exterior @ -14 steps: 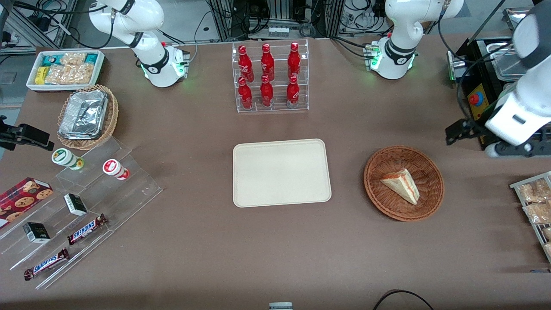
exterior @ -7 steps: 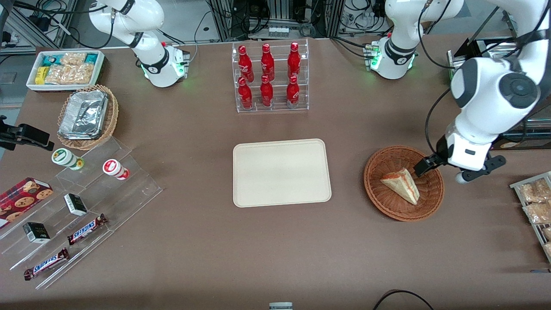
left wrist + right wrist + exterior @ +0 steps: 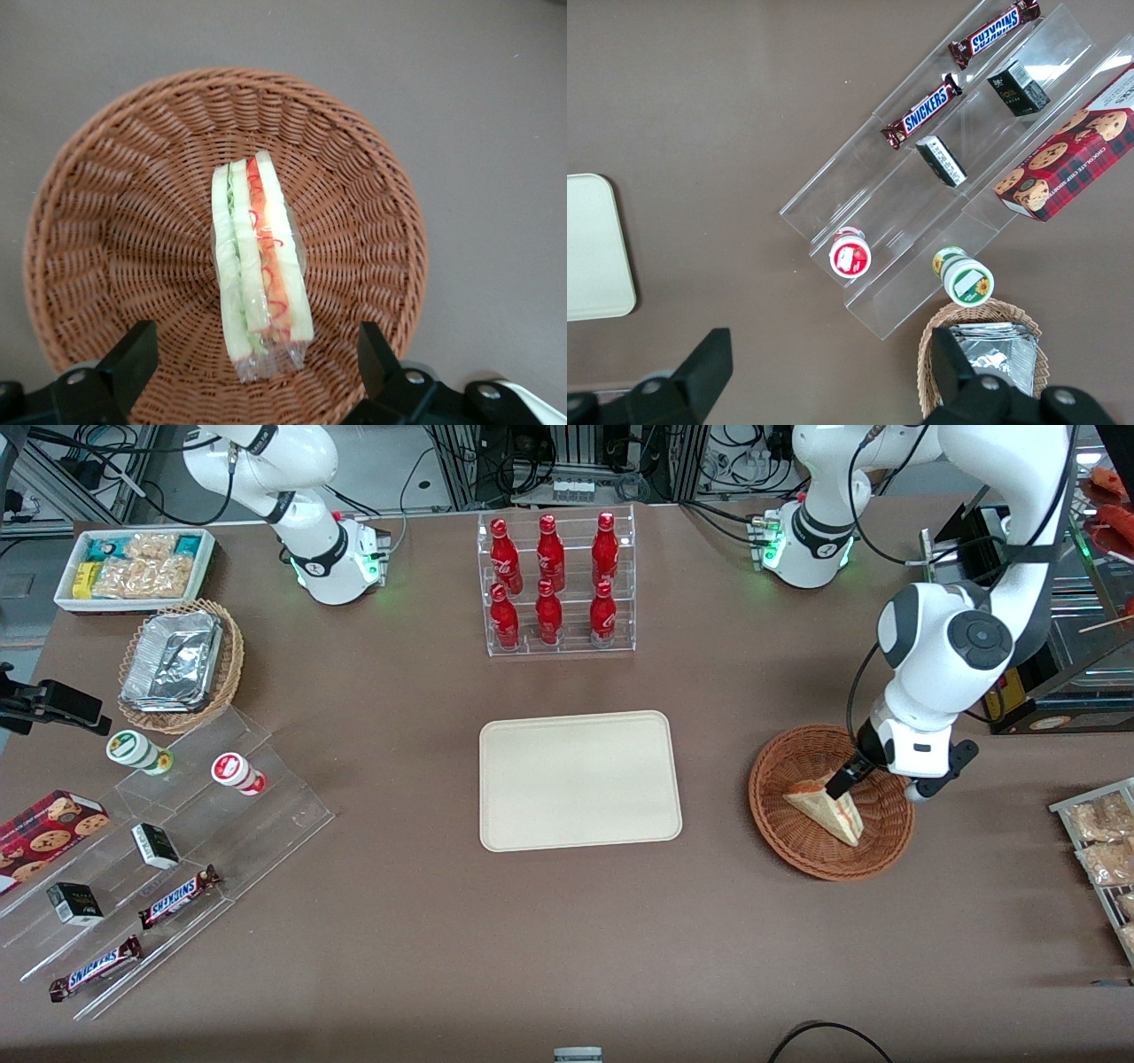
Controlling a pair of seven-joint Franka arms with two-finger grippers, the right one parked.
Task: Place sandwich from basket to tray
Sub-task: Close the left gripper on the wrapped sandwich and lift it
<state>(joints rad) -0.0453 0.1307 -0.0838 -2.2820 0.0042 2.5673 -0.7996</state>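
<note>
Sandwich (image 3: 260,266): in basket (image 3: 784,841), on its edge, filling up; not yet lifted.
Tool (image 3: 842,781): over basket, jaws spread wide either side of sandwich, nothing held.
Tray (image 3: 580,779): bare, mid-desk, well apart from basket.
Status: approach under way; grasp, carry, release left (est.).
Desk (image 3: 709,957): brown, matte. Rm: cables, frames at the desk's edge.

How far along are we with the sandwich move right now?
Early. Done: the gripper is over the basket, open, one finger on each side of the sandwich. In hand: the approach for the grasp; the fingers have not closed on the sandwich, which lies in the basket in its clear wrap. Left: grasp, lift, carry to the tray, which holds nothing, and release.
</note>
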